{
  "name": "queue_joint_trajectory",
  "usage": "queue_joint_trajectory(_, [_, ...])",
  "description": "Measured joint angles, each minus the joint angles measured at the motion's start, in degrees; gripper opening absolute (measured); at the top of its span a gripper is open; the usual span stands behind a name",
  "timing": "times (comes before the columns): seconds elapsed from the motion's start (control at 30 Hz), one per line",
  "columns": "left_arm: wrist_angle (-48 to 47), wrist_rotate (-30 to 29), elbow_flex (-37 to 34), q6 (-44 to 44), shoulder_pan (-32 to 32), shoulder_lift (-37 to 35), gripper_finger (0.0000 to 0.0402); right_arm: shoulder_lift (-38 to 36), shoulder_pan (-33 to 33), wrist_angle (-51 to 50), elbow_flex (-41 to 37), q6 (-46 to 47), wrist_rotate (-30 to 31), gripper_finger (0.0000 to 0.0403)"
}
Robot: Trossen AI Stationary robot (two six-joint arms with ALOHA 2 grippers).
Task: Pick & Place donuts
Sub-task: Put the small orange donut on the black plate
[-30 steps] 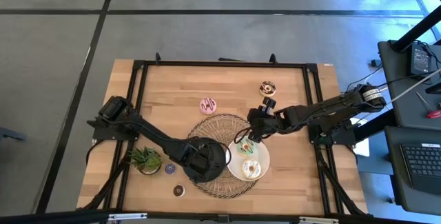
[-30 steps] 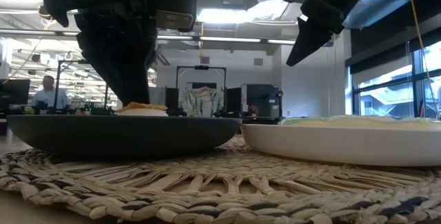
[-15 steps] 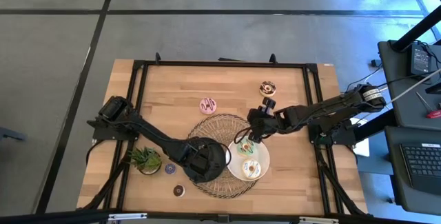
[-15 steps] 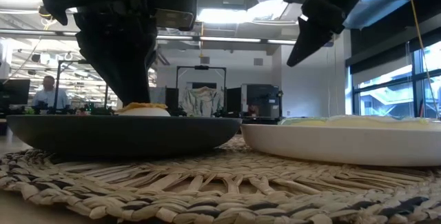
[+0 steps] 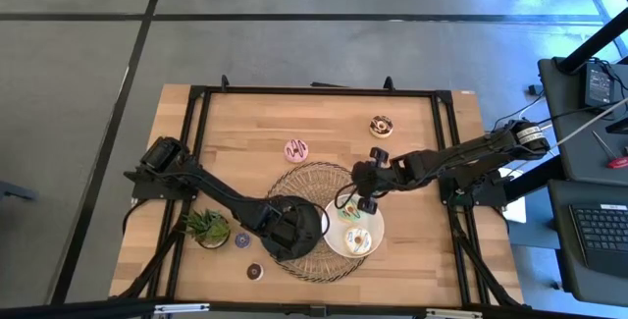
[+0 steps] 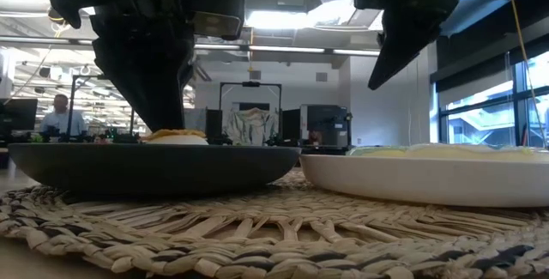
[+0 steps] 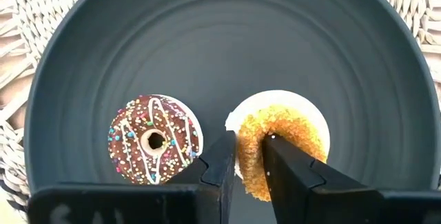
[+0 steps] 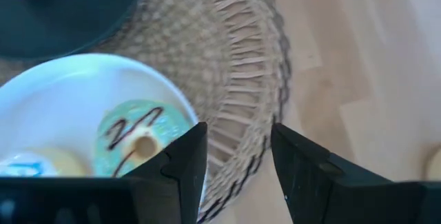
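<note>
A: Where do the donuts lie?

B: In the left wrist view, the cream donut (image 7: 279, 141), topped with orange crumb, and the chocolate-and-white donut (image 7: 154, 140), sprinkled, sit side by side but apart in the black plate (image 7: 220, 38). The green donut (image 8: 141, 136) with a dark squiggle lies in the white plate (image 8: 62, 79), next to a pale piece at the view's edge that cannot be identified. From above, the pink donut (image 5: 296, 149) rests on bare table (image 5: 245, 123) beyond the woven mat (image 5: 312, 177); another iced ring (image 5: 381, 126) lies farther toward the right, well apart. Two minis, purple (image 5: 242, 239) and dark (image 5: 255, 271), lie beside the mat, close to the potted plant (image 5: 208, 226).

A: And the grippers?

B: The left gripper (image 7: 249, 162) is over the black plate, its fingers nearly closed across one side of the cream donut's ring, one in the hole and one outside. The right gripper (image 8: 234, 162) hangs above the white plate's edge, jaws parted and holding nothing.

A: Beyond the table?

B: In the low view, a seated person (image 6: 58, 114) appears far off in the room.
</note>
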Motion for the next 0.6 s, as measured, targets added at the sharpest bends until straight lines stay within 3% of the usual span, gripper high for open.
queue_joint_trajectory(0.17, [-0.1,-0.1,0.0,0.0,0.0,0.0,0.0087,0.0,0.0,0.0,0.0,0.0,-2.9,0.0163])
queue_joint_trajectory(0.6, [-0.5,1.9,0.0,-0.2,0.1,-0.1,0.0137,0.0,0.0,0.0,0.0,0.0,-2.9,0.0163])
